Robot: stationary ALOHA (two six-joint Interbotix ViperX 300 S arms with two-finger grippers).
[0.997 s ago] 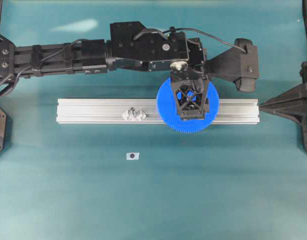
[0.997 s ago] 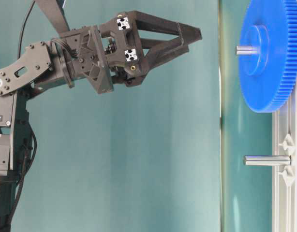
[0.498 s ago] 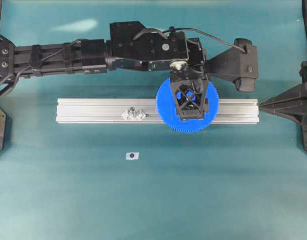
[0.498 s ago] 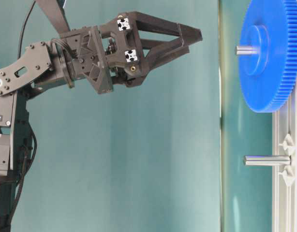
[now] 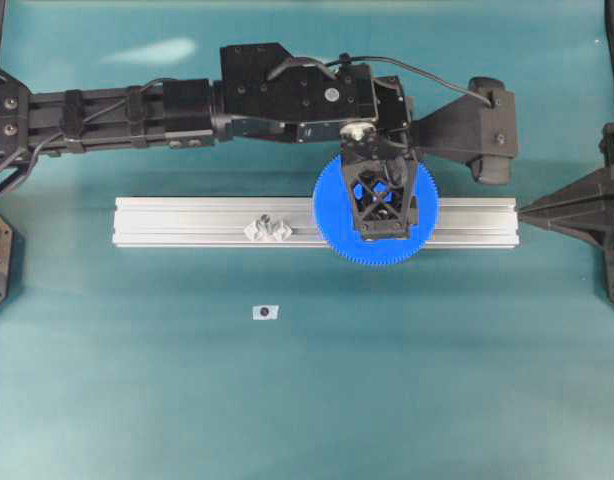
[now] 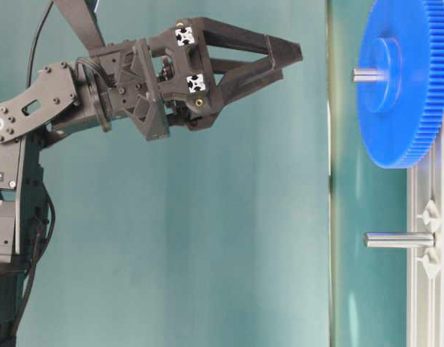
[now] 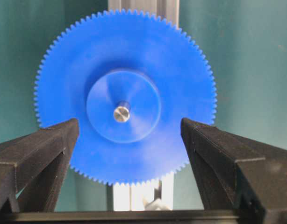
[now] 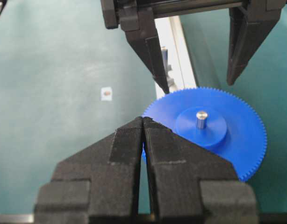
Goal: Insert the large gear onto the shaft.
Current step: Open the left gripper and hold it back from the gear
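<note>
The large gear [image 5: 332,228], a bright-blue toothed disc, lies flat on the aluminium rail [image 5: 187,220]. It sits on the shaft [image 7: 121,113], whose silver tip pokes up through the hub; the table-level view shows the same shaft [image 6: 366,74] and large gear [image 6: 399,108]. My left gripper [image 7: 129,123] hovers well above the gear [image 7: 125,70], open, fingers [image 7: 40,149] wide apart and touching nothing. In the overhead view my left gripper [image 5: 379,195] covers the gear's middle. My right gripper [image 8: 143,120] is shut and empty, its tip [image 5: 522,211] just off the rail's right end.
A second bare silver pin [image 6: 399,239] with two diamond-shaped mounts [image 5: 268,229] stands on the rail to the gear's left. A small white tag [image 5: 266,312] lies on the teal mat in front of the rail. Arm bases stand at both side edges.
</note>
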